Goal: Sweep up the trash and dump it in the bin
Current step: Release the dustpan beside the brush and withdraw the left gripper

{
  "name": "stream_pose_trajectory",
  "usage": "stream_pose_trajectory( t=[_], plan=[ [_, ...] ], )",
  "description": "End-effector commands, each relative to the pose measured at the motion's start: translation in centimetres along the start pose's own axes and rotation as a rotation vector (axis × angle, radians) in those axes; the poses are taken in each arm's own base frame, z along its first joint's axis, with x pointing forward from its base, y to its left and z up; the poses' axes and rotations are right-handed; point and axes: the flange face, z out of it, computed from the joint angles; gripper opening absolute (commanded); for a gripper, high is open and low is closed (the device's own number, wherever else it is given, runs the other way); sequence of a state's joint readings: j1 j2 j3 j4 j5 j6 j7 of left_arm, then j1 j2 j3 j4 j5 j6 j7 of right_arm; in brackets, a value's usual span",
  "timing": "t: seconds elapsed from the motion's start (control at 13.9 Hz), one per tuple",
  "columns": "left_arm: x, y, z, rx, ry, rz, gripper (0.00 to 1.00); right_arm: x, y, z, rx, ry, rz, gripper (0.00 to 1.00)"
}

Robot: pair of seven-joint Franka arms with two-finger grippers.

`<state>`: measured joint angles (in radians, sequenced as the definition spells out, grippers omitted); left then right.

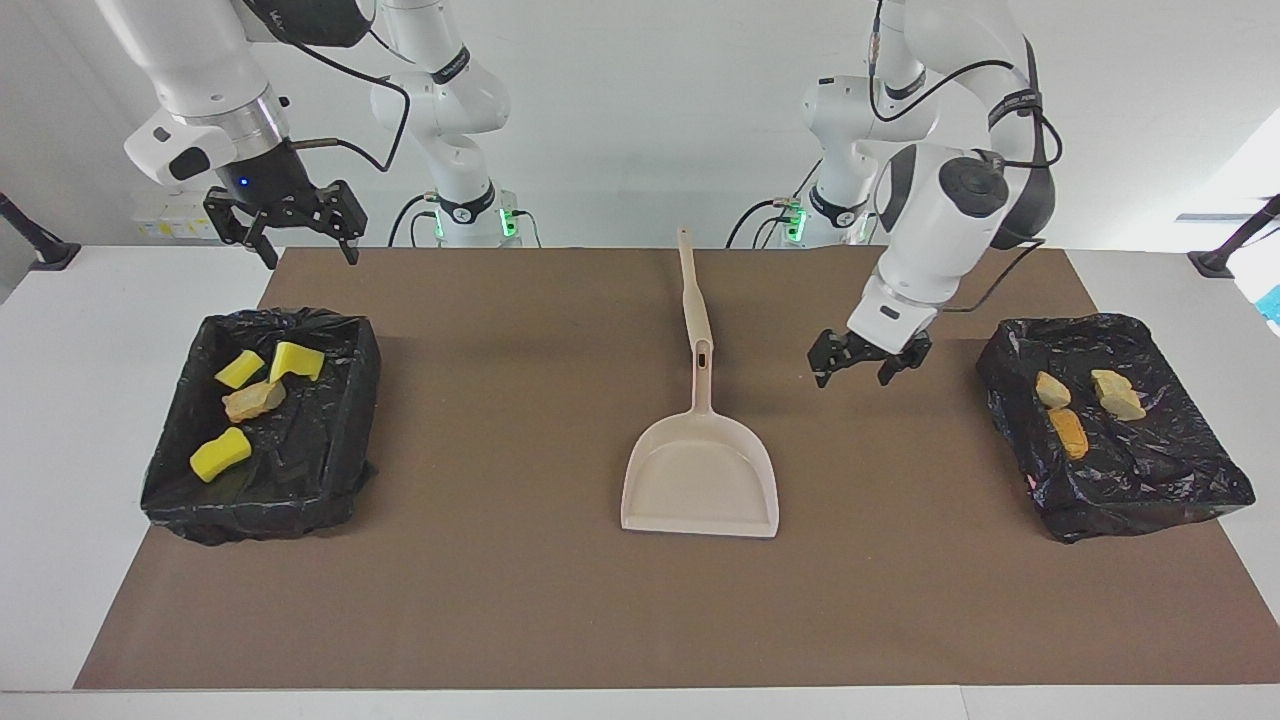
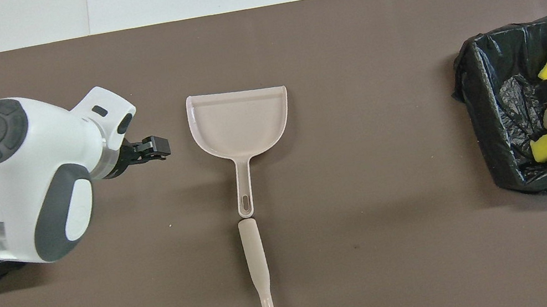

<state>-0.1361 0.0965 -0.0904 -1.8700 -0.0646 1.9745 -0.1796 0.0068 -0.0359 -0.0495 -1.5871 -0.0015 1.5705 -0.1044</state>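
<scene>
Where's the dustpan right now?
The dustpan lies flat mid-mat between the two bins, its handle pointing toward the robots, tip to tip with the brush.

A plain brown mat [image 1: 520, 600] covers the white worktop [image 1: 60, 480]. The dustpan [image 1: 700, 485] is pale beige, as is the brush handle [image 1: 692, 295] lying by it. Both bins [image 1: 265, 500] [image 1: 1150, 490] are lined in glossy black plastic – one holds bright yellow sponge pieces [image 1: 296, 360] and a tan lump [image 1: 252, 400], the other tan and orange-brown lumps [image 1: 1068, 432]. The arms are white with grey joints – their fingers [image 1: 822, 352] black.
</scene>
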Motion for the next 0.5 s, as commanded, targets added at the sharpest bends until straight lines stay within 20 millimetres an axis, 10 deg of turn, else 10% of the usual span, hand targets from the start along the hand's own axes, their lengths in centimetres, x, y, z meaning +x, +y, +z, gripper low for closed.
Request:
stream_pose_trajectory(
  t=[0.0,0.43],
  plan=[
    [-1.1,-4.5,-3.1,-0.002,-0.009,0.050,1.00,-0.2,-0.1,0.1,0.022,-0.003,0.025,1.00],
    [-2.2,-6.6,-11.6,0.075,-0.061,0.061,1.00,-0.2,-0.1,0.1,0.022,-0.003,0.025,1.00]
  ],
)
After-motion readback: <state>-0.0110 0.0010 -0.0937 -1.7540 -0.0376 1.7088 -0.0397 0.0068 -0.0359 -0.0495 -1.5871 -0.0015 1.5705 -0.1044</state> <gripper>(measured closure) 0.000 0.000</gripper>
